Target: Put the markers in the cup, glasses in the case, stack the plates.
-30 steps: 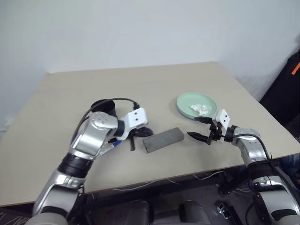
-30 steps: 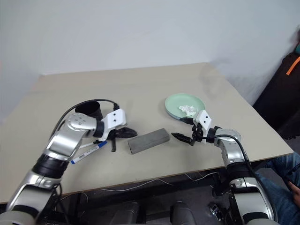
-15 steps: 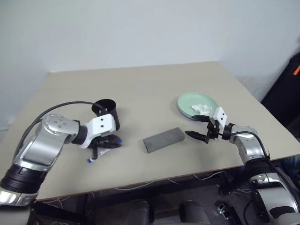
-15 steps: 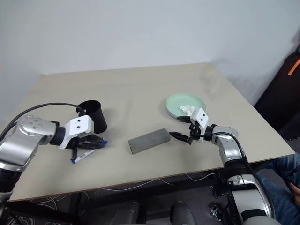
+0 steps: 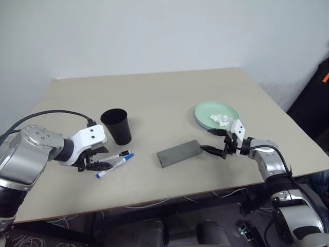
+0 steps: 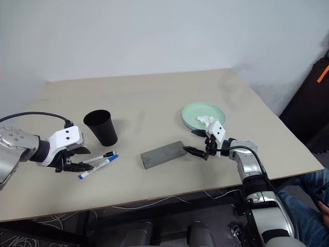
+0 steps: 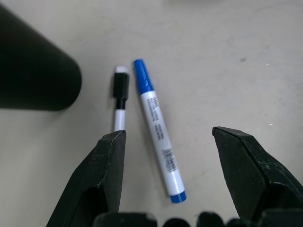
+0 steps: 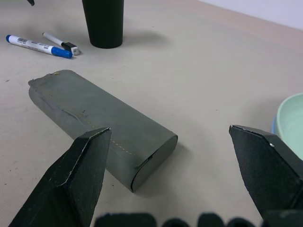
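Observation:
Two markers lie side by side on the table in front of the black cup [image 5: 116,125]: a blue-capped marker [image 7: 157,126] and a thinner black-capped marker [image 7: 120,97]. My left gripper [image 5: 97,159] hovers open just left of them, holding nothing, with both pens between its jaws in the left wrist view. The grey case [image 5: 179,153] lies closed at mid-table. My right gripper [image 5: 206,140] stands open at the case's right end, apart from it. The mint green plate [image 5: 216,114] rests on a light blue plate [image 8: 273,125]. The glasses are out of view.
A white tissue wad [image 5: 221,119] sits in the green plate. The table's front edge [image 5: 154,198] runs close below both arms. A black cable loops from my left wrist. Dark bags stand off the table at the far right.
My left arm has swung left, away from the case and past the cup, and its gripper has gone from shut to open. The markers now lie uncovered. The right gripper has shifted slightly left, toward the case.

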Controlling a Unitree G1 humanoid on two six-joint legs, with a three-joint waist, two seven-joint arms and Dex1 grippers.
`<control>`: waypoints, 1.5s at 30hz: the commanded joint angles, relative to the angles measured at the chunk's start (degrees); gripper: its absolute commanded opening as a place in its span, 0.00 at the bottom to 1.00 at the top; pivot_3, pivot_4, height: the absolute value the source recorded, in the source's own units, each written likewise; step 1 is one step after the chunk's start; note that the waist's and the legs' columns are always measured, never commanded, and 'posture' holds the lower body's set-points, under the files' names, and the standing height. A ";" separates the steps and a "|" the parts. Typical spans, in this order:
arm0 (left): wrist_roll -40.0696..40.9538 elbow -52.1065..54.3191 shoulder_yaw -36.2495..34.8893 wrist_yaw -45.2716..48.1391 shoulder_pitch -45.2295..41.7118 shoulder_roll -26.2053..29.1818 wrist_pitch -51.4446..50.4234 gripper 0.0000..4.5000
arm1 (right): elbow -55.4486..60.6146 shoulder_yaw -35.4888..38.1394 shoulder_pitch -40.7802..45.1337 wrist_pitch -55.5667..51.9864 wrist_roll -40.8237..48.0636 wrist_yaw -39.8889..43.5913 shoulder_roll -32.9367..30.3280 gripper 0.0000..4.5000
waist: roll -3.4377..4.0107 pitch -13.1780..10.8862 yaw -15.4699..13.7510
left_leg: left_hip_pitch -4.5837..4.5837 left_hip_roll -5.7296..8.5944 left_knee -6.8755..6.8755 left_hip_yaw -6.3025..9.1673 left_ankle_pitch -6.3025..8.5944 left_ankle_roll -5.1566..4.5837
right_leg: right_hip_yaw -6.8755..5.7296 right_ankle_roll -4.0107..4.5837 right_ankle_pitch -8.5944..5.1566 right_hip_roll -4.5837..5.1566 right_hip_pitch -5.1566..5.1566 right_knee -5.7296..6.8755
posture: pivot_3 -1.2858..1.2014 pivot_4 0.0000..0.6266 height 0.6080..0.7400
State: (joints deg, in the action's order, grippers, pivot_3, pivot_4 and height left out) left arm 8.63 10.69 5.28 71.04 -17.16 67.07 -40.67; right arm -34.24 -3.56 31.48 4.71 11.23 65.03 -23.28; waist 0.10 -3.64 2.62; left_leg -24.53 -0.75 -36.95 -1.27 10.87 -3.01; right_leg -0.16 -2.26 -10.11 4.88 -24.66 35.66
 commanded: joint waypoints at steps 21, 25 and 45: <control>-1.33 -2.45 13.71 -2.58 -11.87 -1.43 -19.95 1.00 | 2.59 -0.42 0.86 -1.49 0.03 -0.90 0.33 0.97 | -0.05 -0.01 0.01 | 0.00 0.12 0.00 -0.40 -0.02 0.03 | -0.01 0.00 0.00 -0.05 0.03 0.00 | 0.52 0.00 0.99; -1.14 -4.31 16.52 -1.73 -14.61 -2.25 -21.92 1.00 | 2.56 -0.42 0.87 -1.47 -0.04 -1.06 0.35 0.97 | -0.06 -0.01 0.01 | 0.00 0.15 0.00 -0.42 -0.03 0.03 | 0.01 -0.01 -0.01 -0.08 0.02 -0.01 | 0.52 0.00 0.99; -4.62 -9.17 25.12 -1.07 -16.57 -6.21 -18.12 0.96 | -2.62 -0.12 1.24 2.69 -0.90 -1.34 0.56 0.97 | -0.07 0.01 -0.02 | 0.09 0.10 -0.06 -0.35 -0.03 0.03 | 0.00 0.04 0.05 -0.02 0.13 0.06 | 0.52 0.00 0.99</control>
State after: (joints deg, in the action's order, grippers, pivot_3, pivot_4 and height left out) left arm 4.65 1.34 30.10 69.61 -33.09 61.39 -59.51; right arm -37.61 -4.67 31.22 6.07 10.00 63.60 -22.35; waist 0.03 -3.64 2.60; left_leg -24.43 -0.67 -37.01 -1.60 10.83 -2.97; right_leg -0.16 -2.19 -10.05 4.86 -24.53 35.73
